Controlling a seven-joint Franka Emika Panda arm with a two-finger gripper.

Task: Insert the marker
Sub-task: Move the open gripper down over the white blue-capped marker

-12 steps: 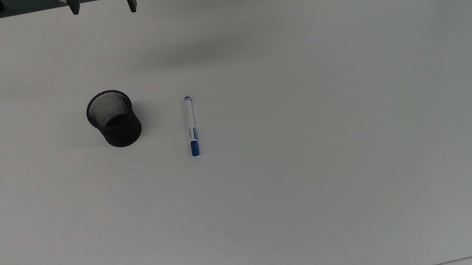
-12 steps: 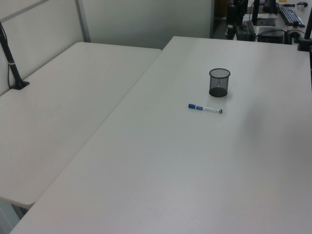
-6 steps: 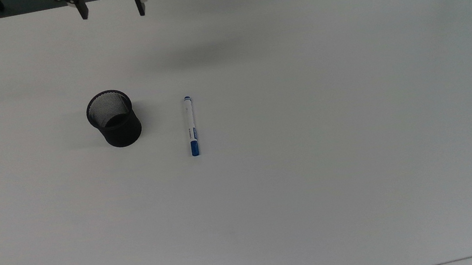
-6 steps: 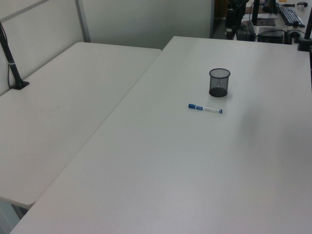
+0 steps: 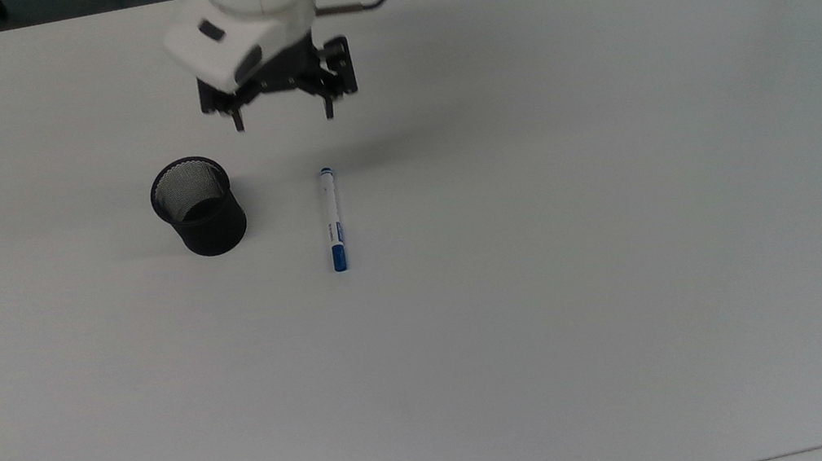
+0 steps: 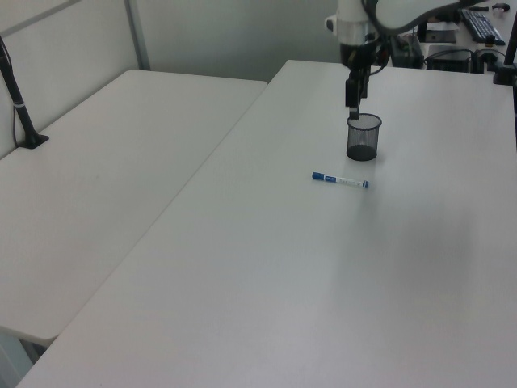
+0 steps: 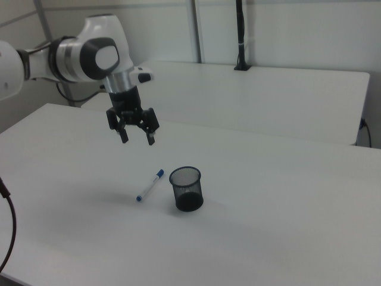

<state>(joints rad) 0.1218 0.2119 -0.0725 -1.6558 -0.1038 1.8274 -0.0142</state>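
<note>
White desks filled the room, and the nearest broad table [image 5: 632,270] carried just two things, both lying below and in front of the pincer [image 5: 284,121]. It hung in the air with its two fingers spread wide apart and nothing between them, held well clear of the surface, probably so it could travel over the table without knocking anything. The marker [image 5: 332,219] lay flat on the table, not yet picked up, its blue cap pointing away from the pincer and its small blue tip nearest to it; in the top view it sat just beyond the pincer's fingertips and slightly toward the top view's right. The black mesh cup [image 5: 198,206] stood upright beside the marker, apart from it, off toward the top view's left of the pincer, its mouth open upward and seemingly ready to receive the pen. Judging by this layout, the pincer was approaching for a pickup and would need to descend over the marker's body.
</note>
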